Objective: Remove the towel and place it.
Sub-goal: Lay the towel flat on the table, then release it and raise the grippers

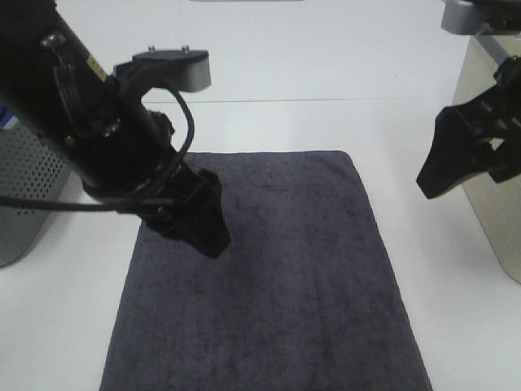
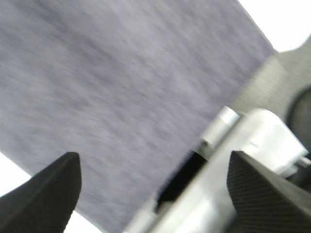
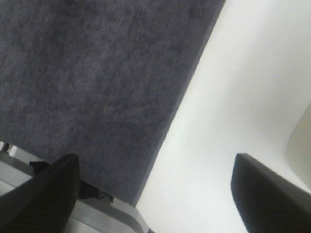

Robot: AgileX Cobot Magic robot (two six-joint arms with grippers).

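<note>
The towel (image 1: 277, 277) is a dark charcoal-grey terry rectangle lying flat on the white table (image 1: 277, 122). My left gripper (image 1: 202, 224) hangs high over the towel's left part. In the left wrist view its fingers (image 2: 48, 194) stand wide apart with nothing between them, and the towel (image 2: 121, 97) fills the space below. My right gripper (image 1: 457, 163) is raised to the right of the towel, above the table. In the right wrist view this gripper (image 3: 155, 162) is open and empty over the towel's hemmed edge (image 3: 160, 131) and the bare table (image 3: 243, 97).
A grey perforated basket (image 1: 24, 195) stands at the left edge of the table. A beige container (image 1: 488, 171) stands at the right, just behind my right gripper. A silver metal part (image 2: 252, 141) shows beyond the towel's edge in the left wrist view.
</note>
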